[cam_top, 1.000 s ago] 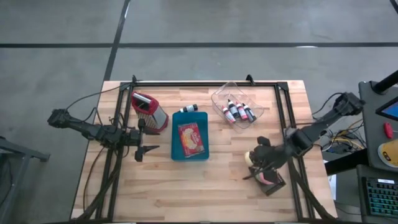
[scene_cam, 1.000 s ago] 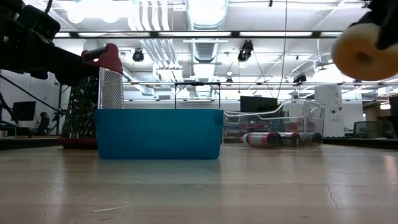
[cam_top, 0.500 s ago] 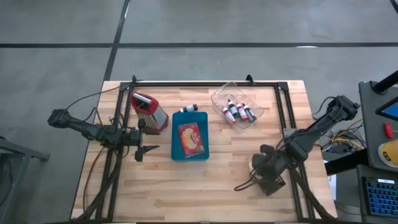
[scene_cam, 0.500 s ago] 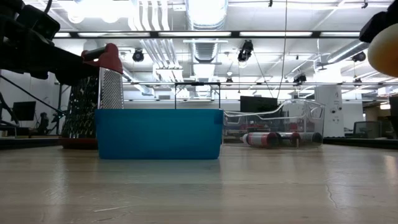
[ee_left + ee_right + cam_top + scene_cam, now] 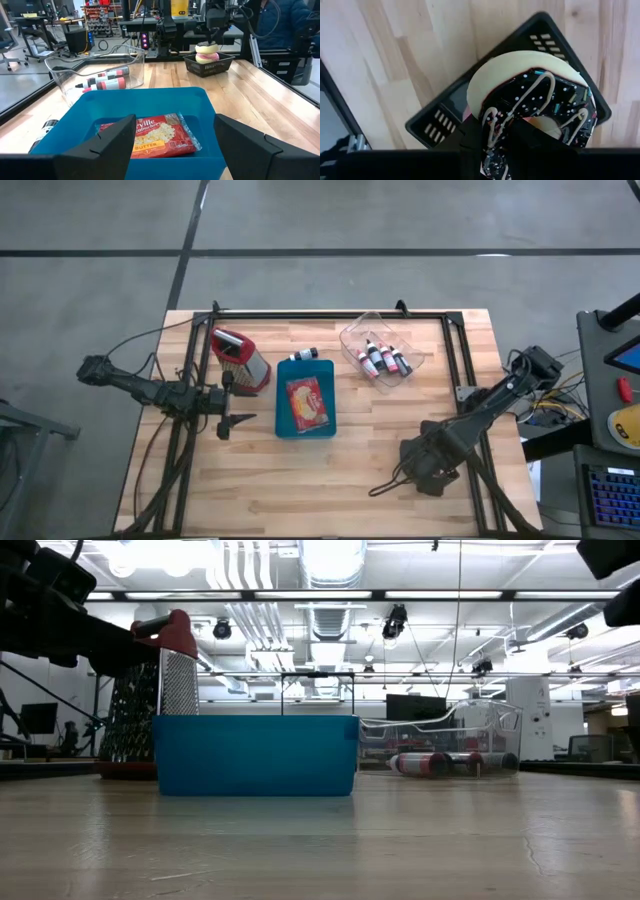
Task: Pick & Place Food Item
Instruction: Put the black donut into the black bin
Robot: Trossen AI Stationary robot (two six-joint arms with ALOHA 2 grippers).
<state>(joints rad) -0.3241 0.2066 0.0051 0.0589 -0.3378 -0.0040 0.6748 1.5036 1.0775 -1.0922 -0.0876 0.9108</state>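
Observation:
My right gripper [image 5: 502,137] is shut on a cream doughnut with chocolate icing and white drizzle [image 5: 530,95], over a black mesh basket [image 5: 435,125] near the table's near right corner. The doughnut sits on a pink doughnut [image 5: 208,57] in that basket [image 5: 222,62]. In the high view the right arm [image 5: 428,463] hides both doughnuts. My left gripper [image 5: 228,423] is open and empty at the left, pointing at a blue bin [image 5: 281,410] that holds a popcorn packet [image 5: 307,402]. My right gripper holds the iced doughnut by one side of its ring [image 5: 496,125], one finger in the hole and one outside it. The fingers come from above, pointing down. The doughnut lies flat, icing up, on the pink doughnut in the basket.
A red-topped grater [image 5: 240,358] stands left of the bin. A small bottle [image 5: 304,355] lies at the bin's far edge. A clear tub with several bottles [image 5: 380,350] sits at the far right. A black frame rail [image 5: 455,360] runs along the table's right side.
My right gripper has carried the iced doughnut toward the table's near edge, over the basket, and out of the low view. The doughnut now sits on the pink one. The left arm has kept still.

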